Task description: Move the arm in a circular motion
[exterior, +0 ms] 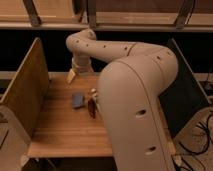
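Observation:
The arm (137,95) is a thick cream-beige tube with small dark oval holes that fills the right middle of the camera view. It rises from the lower right, runs up and left over the table to a bend (82,42), then drops to its narrow end. The gripper (72,76) hangs there over the far left part of the wooden table (65,132), well above the surface. It is behind and apart from the small objects on the table.
A blue flat object (78,99), a dark reddish object (92,107) and a small white item (93,92) lie mid-table, partly hidden by the arm. A wooden side panel (25,90) stands at the left, a dark panel (186,92) at the right. Cables (200,135) lie at the lower right.

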### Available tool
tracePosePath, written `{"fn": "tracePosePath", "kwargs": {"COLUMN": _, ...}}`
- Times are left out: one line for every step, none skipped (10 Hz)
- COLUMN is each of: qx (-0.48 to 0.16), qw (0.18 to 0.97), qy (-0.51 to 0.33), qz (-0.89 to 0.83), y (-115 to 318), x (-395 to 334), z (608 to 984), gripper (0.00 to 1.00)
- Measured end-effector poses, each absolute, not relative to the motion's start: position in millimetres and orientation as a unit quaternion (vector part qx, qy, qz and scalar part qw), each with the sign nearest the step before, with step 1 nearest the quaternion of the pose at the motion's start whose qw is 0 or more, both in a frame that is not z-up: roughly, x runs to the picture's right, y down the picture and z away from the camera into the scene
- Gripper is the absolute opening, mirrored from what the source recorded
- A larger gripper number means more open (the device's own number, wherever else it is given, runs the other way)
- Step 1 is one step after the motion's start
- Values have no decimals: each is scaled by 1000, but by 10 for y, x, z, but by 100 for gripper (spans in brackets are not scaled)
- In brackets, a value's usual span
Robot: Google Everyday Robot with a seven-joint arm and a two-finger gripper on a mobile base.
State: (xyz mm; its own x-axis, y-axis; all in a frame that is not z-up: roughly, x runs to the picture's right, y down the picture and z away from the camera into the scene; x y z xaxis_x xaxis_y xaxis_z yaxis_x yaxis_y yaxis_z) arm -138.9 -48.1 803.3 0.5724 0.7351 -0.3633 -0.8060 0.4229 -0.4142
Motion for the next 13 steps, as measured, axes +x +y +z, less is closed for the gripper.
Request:
{"fn": "tracePosePath", "kwargs": {"qx": -282, "qw": 843, "qy": 77, "qz": 451, "y": -356, "x": -1320, "z": 7951, "gripper": 80}}
{"fn": "tracePosePath", "kwargs": {"qx": -277, "qw": 840, "qy": 100, "qz": 457, "y": -246, "x": -1131, "z": 7873, "gripper": 80}}
{"fn": "tracePosePath", "kwargs": {"qx": -266, "qw": 833, "qy": 121, "qz": 471, "y": -206, "x": -914, "z": 7822, "gripper": 80}}
{"fn": "tracePosePath", "kwargs": {"qx": -251, "qw": 825, "qy": 140, "qz": 487, "y": -206, "x": -686, "z": 7788, "gripper": 80}}
{"fn": "tracePosePath", "kwargs": {"qx": -229, "qw": 813, "qy": 163, "qz": 511, "y": -250, "x": -377, "z": 7752, "gripper": 80}}
{"fn": "tracePosePath", "kwargs": {"qx": -201, "qw": 797, "qy": 191, "qz": 536, "y": -329, "x": -9, "z": 7709, "gripper": 80}}
{"fn": "tracePosePath", "kwargs": {"qx": -178, "qw": 784, "qy": 213, "qz": 556, "y": -420, "x": 297, "z": 7685, "gripper": 80}}
{"fn": "tracePosePath", "kwargs": {"qx": -157, "qw": 772, "qy": 232, "qz": 571, "y": -538, "x": 566, "z": 7678, "gripper": 80}}
{"fn": "tracePosePath", "kwargs": {"qx": -139, "qw": 764, "qy": 243, "qz": 581, "y": -690, "x": 744, "z": 7718, "gripper": 80}}
{"fn": "tracePosePath", "kwargs": {"qx": -129, "qw": 764, "qy": 246, "qz": 583, "y": -847, "x": 800, "z": 7789, "gripper": 80}}
{"fn": "tracePosePath", "kwargs": {"qx": -126, "qw": 772, "qy": 236, "qz": 577, "y": -1024, "x": 704, "z": 7915, "gripper": 80}}
{"fn": "tracePosePath", "kwargs": {"qx": -127, "qw": 780, "qy": 224, "qz": 570, "y": -1168, "x": 556, "z": 8023, "gripper": 80}}
{"fn": "tracePosePath", "kwargs": {"qx": -136, "qw": 790, "qy": 208, "qz": 560, "y": -1261, "x": 321, "z": 8116, "gripper": 80}}
